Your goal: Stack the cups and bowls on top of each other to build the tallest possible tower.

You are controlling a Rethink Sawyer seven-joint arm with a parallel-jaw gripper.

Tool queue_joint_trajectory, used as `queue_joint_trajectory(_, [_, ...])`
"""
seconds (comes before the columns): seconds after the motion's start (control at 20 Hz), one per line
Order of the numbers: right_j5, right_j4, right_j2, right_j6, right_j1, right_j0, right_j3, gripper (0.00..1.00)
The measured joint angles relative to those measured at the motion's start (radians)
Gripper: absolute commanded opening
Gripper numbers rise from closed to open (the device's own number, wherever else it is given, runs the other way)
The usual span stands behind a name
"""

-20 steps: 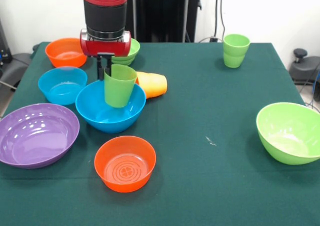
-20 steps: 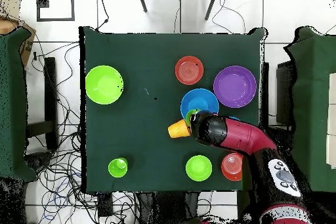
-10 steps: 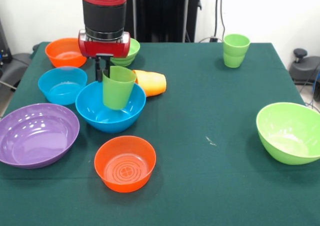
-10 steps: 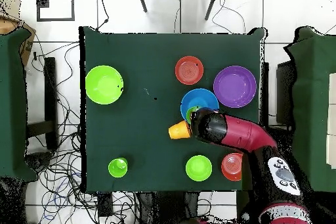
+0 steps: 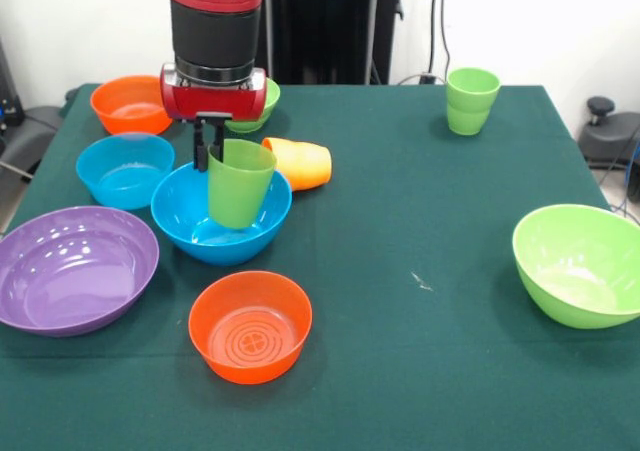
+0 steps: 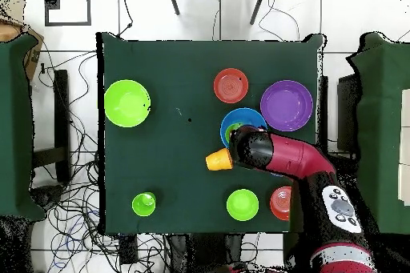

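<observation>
My gripper (image 5: 209, 153) is shut on the rim of a green cup (image 5: 240, 182) and holds it upright, slightly tilted, inside the blue bowl (image 5: 222, 239); I cannot tell whether the cup touches the bowl's bottom. In the overhead view the arm (image 6: 280, 153) covers the gripper, and only a bit of the green cup (image 6: 232, 134) shows in the blue bowl (image 6: 239, 116). An orange cup (image 5: 299, 163) lies on its side just behind the blue bowl. An orange bowl (image 5: 250, 325) stands in front of the blue bowl.
A purple bowl (image 5: 72, 267), a light blue bowl (image 5: 124, 168) and a second orange bowl (image 5: 130, 103) stand at the left. A small lime bowl (image 5: 258, 107) is behind the gripper. Stacked green cups (image 5: 471, 100) stand at the far right, a large lime bowl (image 5: 579, 263) at the near right.
The gripper with the green cup has shifted slightly. The orange cup on its side also moved a little; nothing else did.
</observation>
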Motion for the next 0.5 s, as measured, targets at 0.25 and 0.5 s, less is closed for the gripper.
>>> queue_joint_trajectory(0.25, [0.0,0.0,0.0,0.0,0.003,0.009,-0.022,0.0])
queue_joint_trajectory(0.5, [0.0,0.0,0.0,0.0,0.005,0.008,-0.028,0.0])
